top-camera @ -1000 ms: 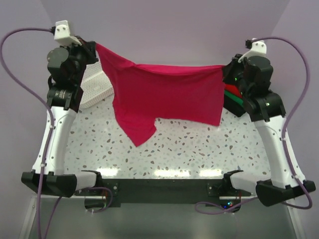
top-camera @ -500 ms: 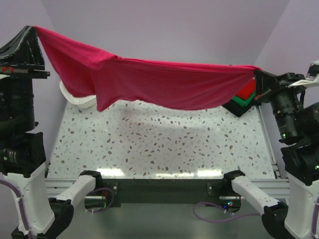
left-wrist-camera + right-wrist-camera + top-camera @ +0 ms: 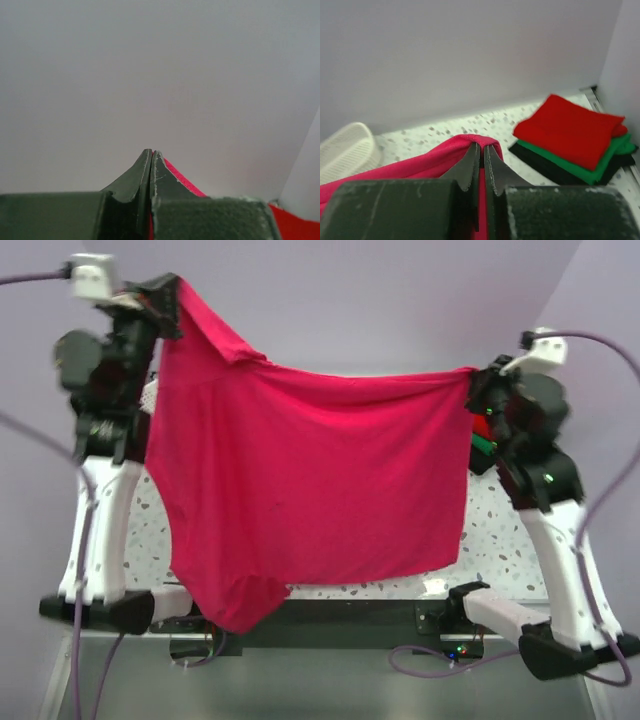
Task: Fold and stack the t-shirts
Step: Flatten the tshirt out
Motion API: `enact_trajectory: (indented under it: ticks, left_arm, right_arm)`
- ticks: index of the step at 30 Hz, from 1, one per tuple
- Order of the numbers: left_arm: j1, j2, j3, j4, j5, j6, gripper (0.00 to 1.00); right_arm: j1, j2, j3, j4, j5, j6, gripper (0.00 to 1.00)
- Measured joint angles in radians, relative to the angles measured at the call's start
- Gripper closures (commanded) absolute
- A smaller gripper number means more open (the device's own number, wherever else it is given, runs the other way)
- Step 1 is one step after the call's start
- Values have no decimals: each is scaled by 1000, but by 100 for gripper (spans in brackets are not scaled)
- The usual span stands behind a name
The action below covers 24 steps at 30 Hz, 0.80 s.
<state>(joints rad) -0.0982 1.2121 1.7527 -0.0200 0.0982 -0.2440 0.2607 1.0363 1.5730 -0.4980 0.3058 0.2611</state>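
The magenta-pink t-shirt (image 3: 310,480) hangs spread wide between both arms, high above the table, its lower edge near the front. My left gripper (image 3: 172,288) is shut on its top left corner; the cloth shows between the fingers in the left wrist view (image 3: 182,180). My right gripper (image 3: 476,380) is shut on the top right corner, the cloth wrapped over its tips (image 3: 482,144). The folded red (image 3: 567,127), green (image 3: 590,172) and black (image 3: 545,167) t-shirts lie stacked at the back right of the table.
The white lattice basket (image 3: 345,152) sits at the back left of the speckled table (image 3: 445,127), against the wall. In the top view the hanging shirt hides most of the table (image 3: 495,540).
Both arms swung back from wide apart and high, close to the camera. The shirt, stretched nearly flat half a second ago, now hangs down as a broad sheet.
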Motion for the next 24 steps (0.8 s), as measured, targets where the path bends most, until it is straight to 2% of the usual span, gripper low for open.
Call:
enact_trajectory:
  ticks: [2, 3, 4, 5, 7, 9, 10, 12, 15, 17, 24]
  left_arm:
    - [0, 106, -47, 27, 25, -3, 100]
    - [0, 185, -67, 42, 38, -3, 96]
    - [0, 263, -77, 48, 53, -4, 88]
    - [0, 353, -82, 48, 69, -3, 71]
    - [0, 526, -81, 52, 101, -2, 51]
    - [0, 666, -76, 40, 134, -8, 43]
    - [-1, 729, -74, 37, 147, -10, 37]
    - [-3, 807, -74, 11, 160, -13, 34]
    - [-17, 811, -107, 0, 159, -14, 32]
    - [-40, 745, -182, 43, 148, -14, 30]
    - [-131, 397, -578, 163, 123, -62, 29]
  right_arm:
    - [-13, 61, -96, 33, 49, 3, 100]
    - [-29, 106, -139, 57, 61, 6, 100]
    - [-47, 161, -178, 78, 71, 10, 100]
    - [-68, 224, -209, 94, 77, 14, 100]
    - [-106, 356, -237, 121, 94, 19, 69]
    - [-129, 476, -234, 142, 98, 26, 38]
    - [-136, 536, -226, 148, 98, 23, 35]
    - [-143, 624, -199, 147, 91, 8, 33]
    - [-143, 698, -163, 148, 57, 3, 25]
    - [-143, 689, -168, 155, 16, 5, 19]
    - [-133, 481, -357, 239, -204, 36, 16]
